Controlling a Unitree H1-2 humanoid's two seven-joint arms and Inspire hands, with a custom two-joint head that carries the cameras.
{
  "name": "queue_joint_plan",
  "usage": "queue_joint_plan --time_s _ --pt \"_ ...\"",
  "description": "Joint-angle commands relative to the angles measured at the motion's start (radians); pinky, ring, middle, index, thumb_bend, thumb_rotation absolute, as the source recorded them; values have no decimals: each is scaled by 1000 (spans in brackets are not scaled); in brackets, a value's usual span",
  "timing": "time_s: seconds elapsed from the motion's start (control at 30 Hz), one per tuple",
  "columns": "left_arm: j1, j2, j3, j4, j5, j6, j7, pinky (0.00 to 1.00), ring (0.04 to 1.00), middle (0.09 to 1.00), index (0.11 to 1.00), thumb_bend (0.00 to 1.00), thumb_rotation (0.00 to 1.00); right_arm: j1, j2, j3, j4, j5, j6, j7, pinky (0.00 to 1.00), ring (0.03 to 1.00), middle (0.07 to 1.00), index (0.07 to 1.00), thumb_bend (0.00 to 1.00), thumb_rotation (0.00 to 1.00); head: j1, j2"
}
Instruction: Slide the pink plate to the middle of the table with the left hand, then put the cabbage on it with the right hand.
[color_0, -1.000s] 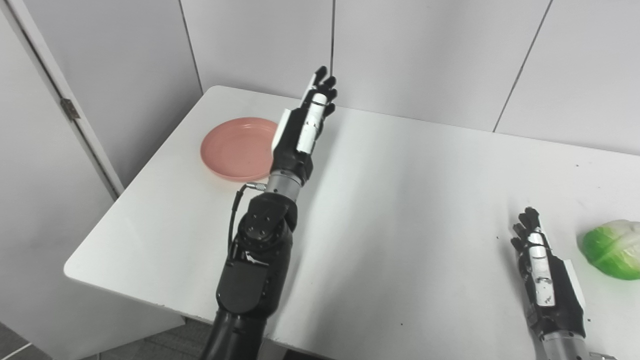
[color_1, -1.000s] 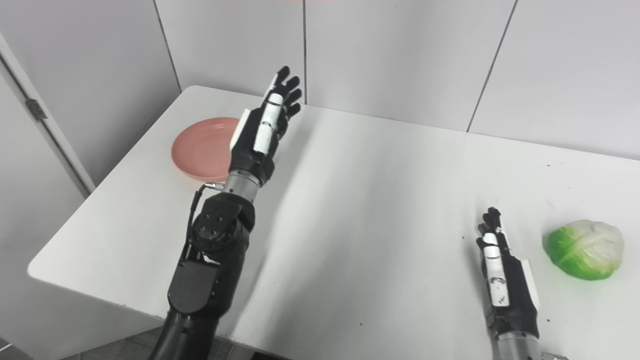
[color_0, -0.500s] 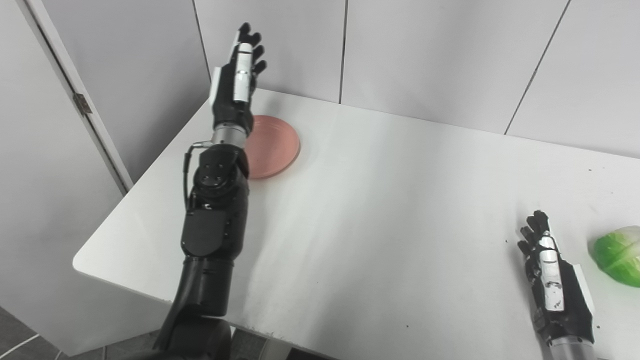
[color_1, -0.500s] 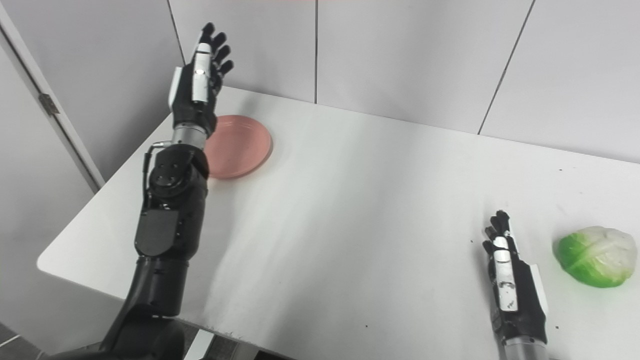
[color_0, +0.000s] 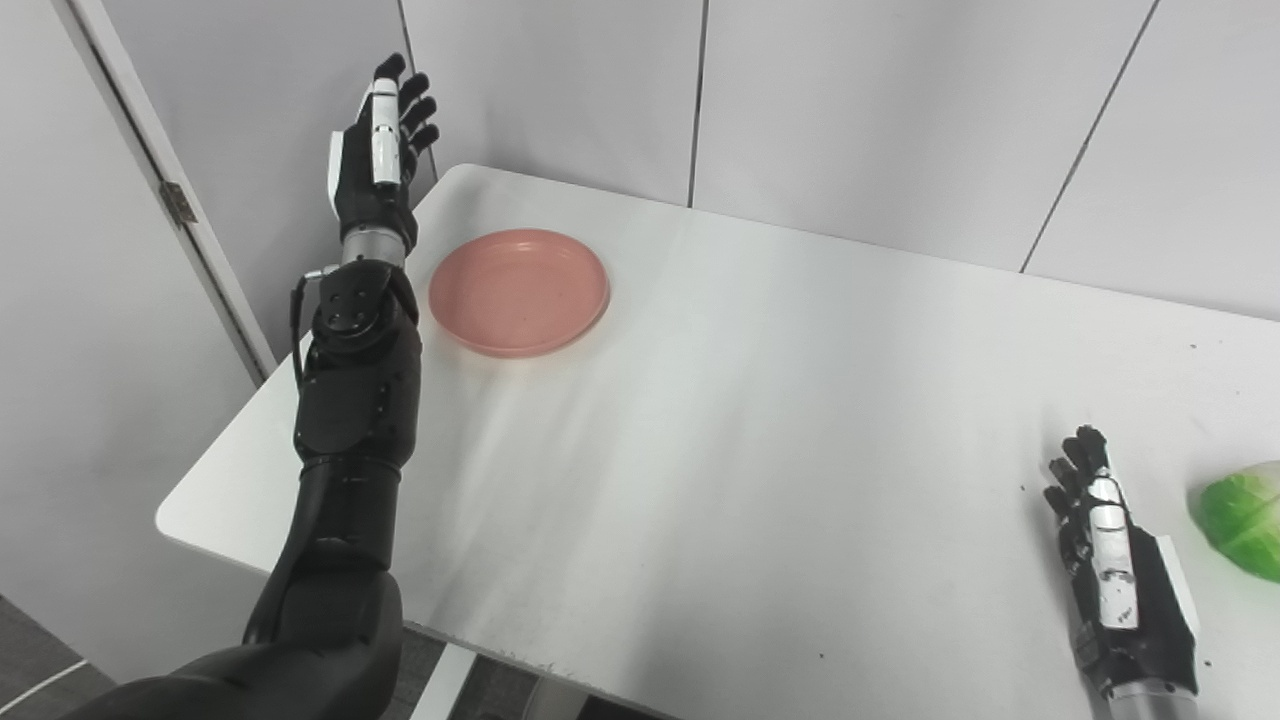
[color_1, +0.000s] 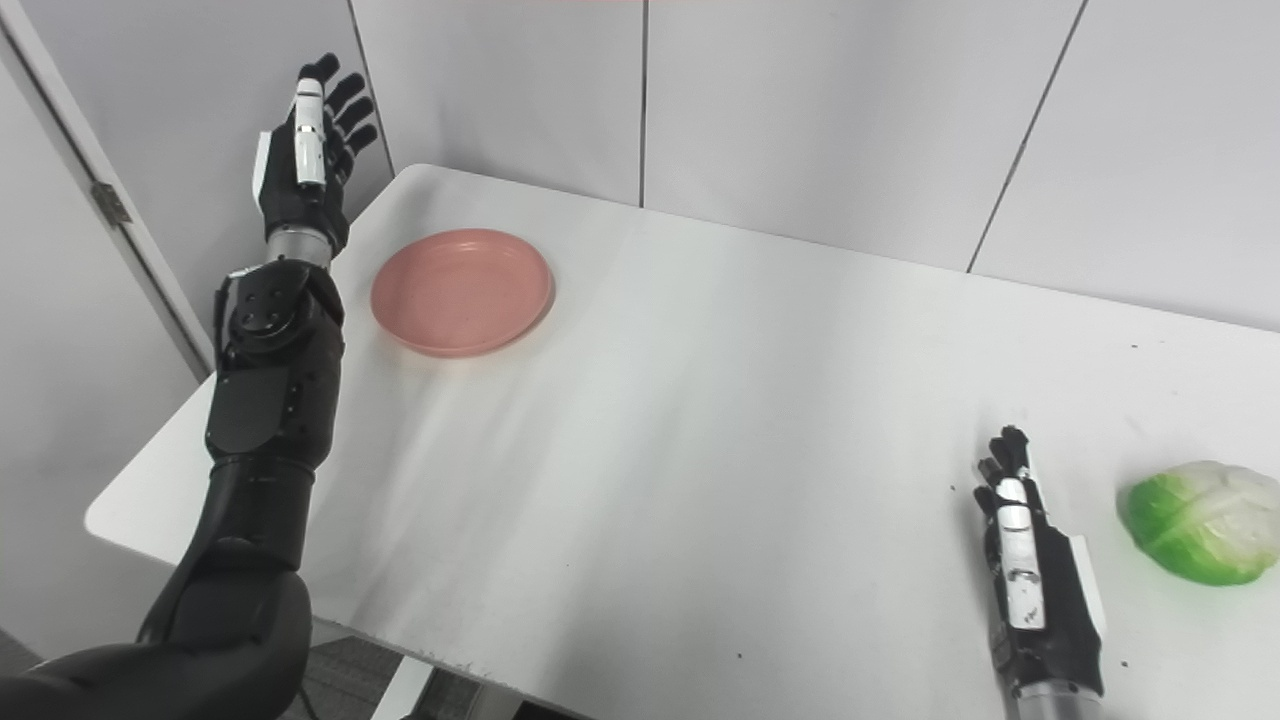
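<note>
Both hands (color_1: 305, 175) (color_1: 1035, 580) empty, fingers extended

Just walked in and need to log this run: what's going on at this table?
Nothing is being held. The left robot hand is raised, open, beyond the table's far-left corner, left of the pink plate and not touching it. The plate sits empty near that corner, not in the middle. The right robot hand lies open at the near right, beside the cabbage but apart from it.
</note>
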Motion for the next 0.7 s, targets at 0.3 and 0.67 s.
queue_joint_plan --time_s 0.3,0.67 --pt "-37 88 35 94 -102 -38 -47 874 897 895 888 454 1000 -10 -6 -7 6 22 -12 16 1000 1000 1000 1000 334 1000 3 0" --pt "-23 111 38 194 -129 -34 -54 872 884 890 881 454 1000 -8 -5 -8 -1 22 -9 18 1000 1000 1000 1000 330 1000 3 4"
